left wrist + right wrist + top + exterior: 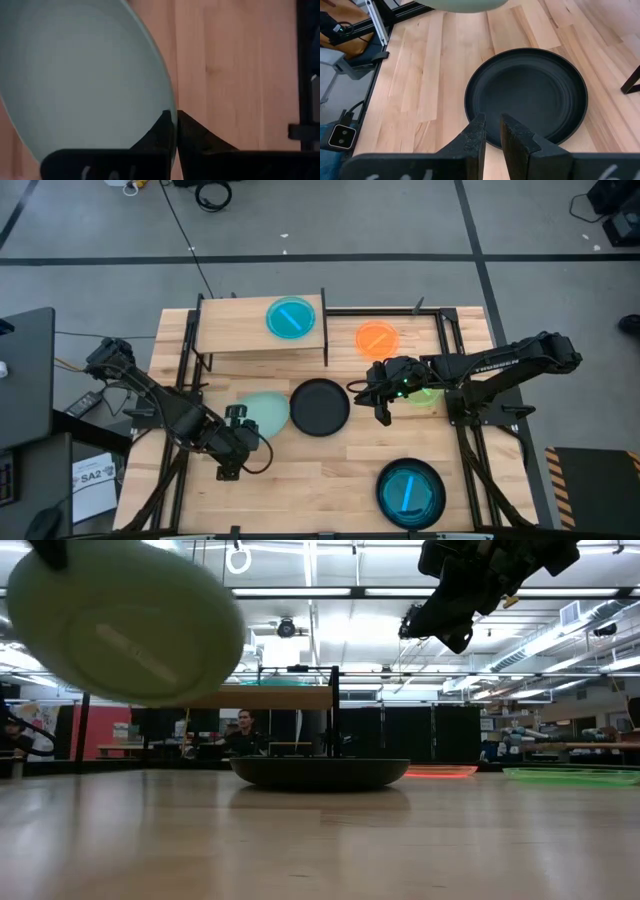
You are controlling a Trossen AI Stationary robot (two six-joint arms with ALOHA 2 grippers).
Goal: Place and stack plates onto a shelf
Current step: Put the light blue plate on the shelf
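My left gripper (240, 425) is shut on a pale mint green plate (263, 411), which is lifted and tilted in the low view (125, 620). A black plate (320, 407) rests on the table at the middle. My right gripper (381, 402) hovers empty above the black plate's right rim (530, 95), its fingers (492, 131) a narrow gap apart. The shelf (235, 330) stands at the far left on black legs, with a blue plate (291, 317) on its right half. My left gripper pinches the mint plate's rim (161, 102) between its two fingers (165, 125), at the plate's near-left edge. The plate is lifted clear of the table and tilted, reaching out beyond the fingers toward the shelf.
An orange plate (377, 338) lies right of the shelf. A bright green plate (428, 394) lies under my right arm. A black plate with a blue plate in it (410, 490) sits near the front right. A black frame (455, 370) runs along the table's sides.
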